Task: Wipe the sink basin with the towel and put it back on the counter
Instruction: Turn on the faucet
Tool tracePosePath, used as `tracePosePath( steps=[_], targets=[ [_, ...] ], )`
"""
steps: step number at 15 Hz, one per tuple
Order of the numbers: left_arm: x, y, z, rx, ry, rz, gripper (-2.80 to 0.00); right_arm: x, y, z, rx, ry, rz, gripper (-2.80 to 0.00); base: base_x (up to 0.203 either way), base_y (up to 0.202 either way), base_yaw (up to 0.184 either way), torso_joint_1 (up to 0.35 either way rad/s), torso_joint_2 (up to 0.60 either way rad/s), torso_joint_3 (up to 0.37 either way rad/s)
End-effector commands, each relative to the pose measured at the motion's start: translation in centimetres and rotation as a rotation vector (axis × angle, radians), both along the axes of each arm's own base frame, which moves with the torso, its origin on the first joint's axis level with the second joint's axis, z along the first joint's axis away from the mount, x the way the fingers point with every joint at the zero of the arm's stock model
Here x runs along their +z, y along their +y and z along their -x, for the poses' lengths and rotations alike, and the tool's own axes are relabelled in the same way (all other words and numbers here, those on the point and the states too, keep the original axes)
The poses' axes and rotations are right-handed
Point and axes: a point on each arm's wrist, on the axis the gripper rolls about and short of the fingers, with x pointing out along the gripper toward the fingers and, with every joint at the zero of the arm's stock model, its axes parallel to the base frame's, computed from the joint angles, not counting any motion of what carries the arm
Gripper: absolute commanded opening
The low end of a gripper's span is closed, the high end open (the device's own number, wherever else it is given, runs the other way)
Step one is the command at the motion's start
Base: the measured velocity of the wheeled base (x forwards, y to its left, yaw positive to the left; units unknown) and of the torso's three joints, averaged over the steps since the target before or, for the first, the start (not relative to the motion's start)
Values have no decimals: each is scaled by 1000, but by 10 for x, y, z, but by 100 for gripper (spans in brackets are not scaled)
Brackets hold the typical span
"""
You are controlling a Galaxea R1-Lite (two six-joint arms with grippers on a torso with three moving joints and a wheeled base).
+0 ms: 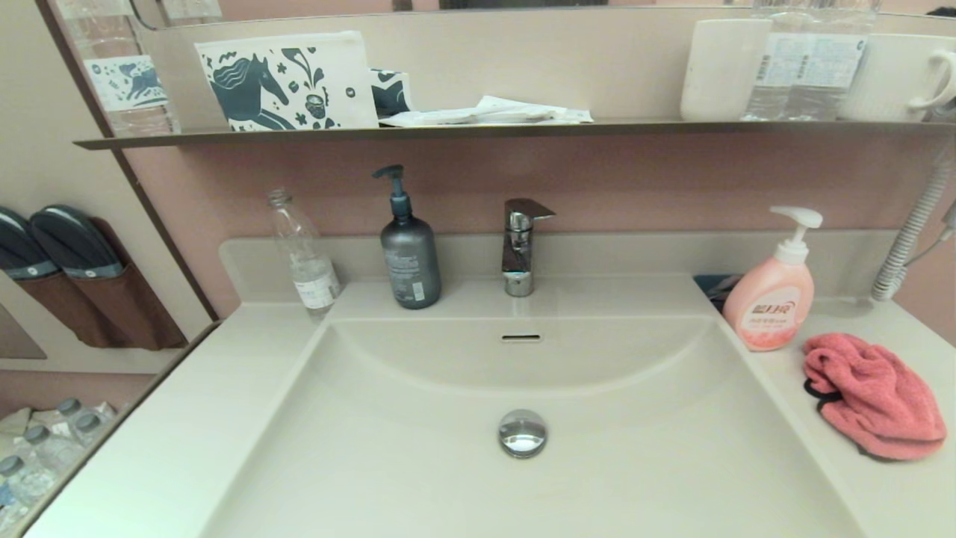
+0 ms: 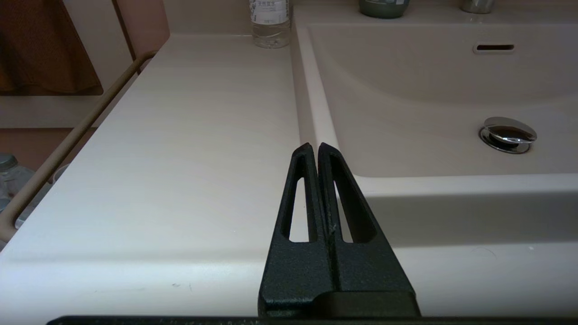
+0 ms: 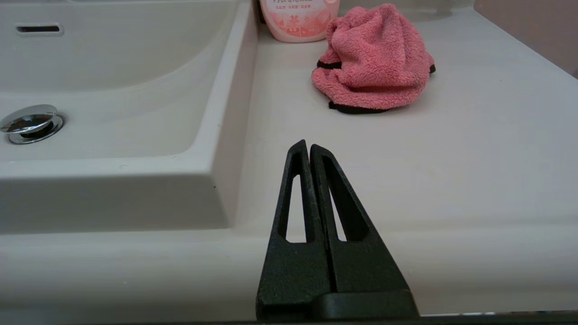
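The coral-pink towel (image 1: 874, 396) (image 3: 372, 58) lies crumpled on the counter (image 1: 889, 493) to the right of the sink basin (image 1: 418, 463), just in front of the pink soap bottle (image 1: 769, 306). The cream-white basin holds a chrome drain plug (image 1: 523, 432) and an overflow slot (image 1: 520, 338). Neither arm shows in the head view. My right gripper (image 3: 308, 146) is shut and empty, hanging before the counter's front right part, well short of the towel. My left gripper (image 2: 314, 146) is shut and empty near the basin's front left corner, over the counter (image 2: 180, 158).
Behind the basin stand a chrome faucet (image 1: 520, 250), a grey pump bottle (image 1: 409, 254) and a clear plastic bottle (image 1: 305, 258). A thin dark shelf (image 1: 478, 133) above carries cups, bottles and a pouch. A coiled cord (image 1: 907, 239) hangs at the far right.
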Motion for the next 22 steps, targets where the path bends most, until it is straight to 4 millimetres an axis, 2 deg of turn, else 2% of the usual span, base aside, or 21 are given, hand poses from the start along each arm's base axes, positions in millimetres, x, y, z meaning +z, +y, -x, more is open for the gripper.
tracePosePath(
  steps=[1,22],
  targets=[
    [0,1,0,-31,1,0,-280,0,0,0,1,0,0,-280,0,0,0,0,0,0],
    [0,0,0,-1,1,0,-280,0,0,0,1,0,0,-280,0,0,0,0,0,0]
  ],
)
